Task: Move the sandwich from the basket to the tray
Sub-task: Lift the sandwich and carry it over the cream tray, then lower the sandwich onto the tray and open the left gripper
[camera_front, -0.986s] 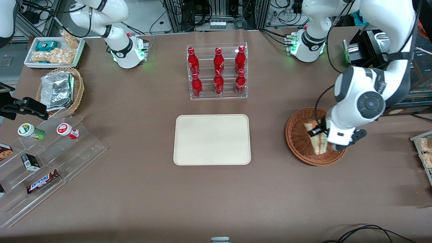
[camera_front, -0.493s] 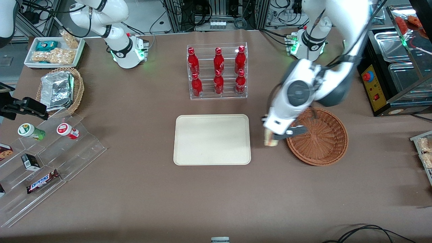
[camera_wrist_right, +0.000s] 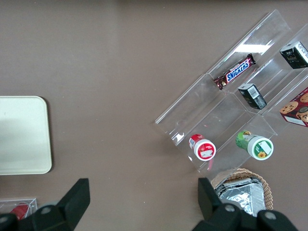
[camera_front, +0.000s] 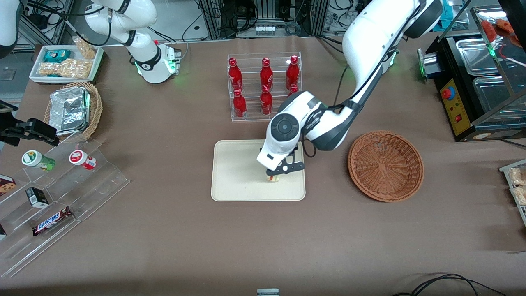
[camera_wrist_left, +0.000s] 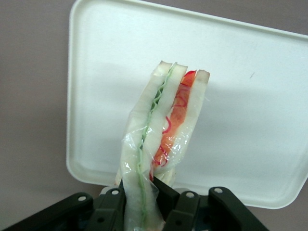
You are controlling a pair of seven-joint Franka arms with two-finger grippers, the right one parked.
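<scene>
My gripper (camera_front: 276,172) hangs over the cream tray (camera_front: 234,172), above the part nearest the basket. It is shut on the clear-wrapped sandwich (camera_wrist_left: 163,139), whose white bread, green and red-orange layers point toward the tray (camera_wrist_left: 255,96). The black fingers (camera_wrist_left: 168,192) squeeze the wedge's thick end. In the front view only a small bit of the sandwich (camera_front: 273,178) shows under the hand. The reddish-brown wicker basket (camera_front: 385,165) sits beside the tray, toward the working arm's end, with nothing in it.
A clear rack of red bottles (camera_front: 265,87) stands farther from the front camera than the tray, close to the arm's elbow. A tan basket with foil package (camera_front: 74,109), a snack tray (camera_front: 65,62) and acrylic shelves (camera_front: 53,193) lie toward the parked arm's end.
The gripper lifted the sandwich out of the basket and carried it sideways over the table to above the tray. The basket is left without anything in it.
</scene>
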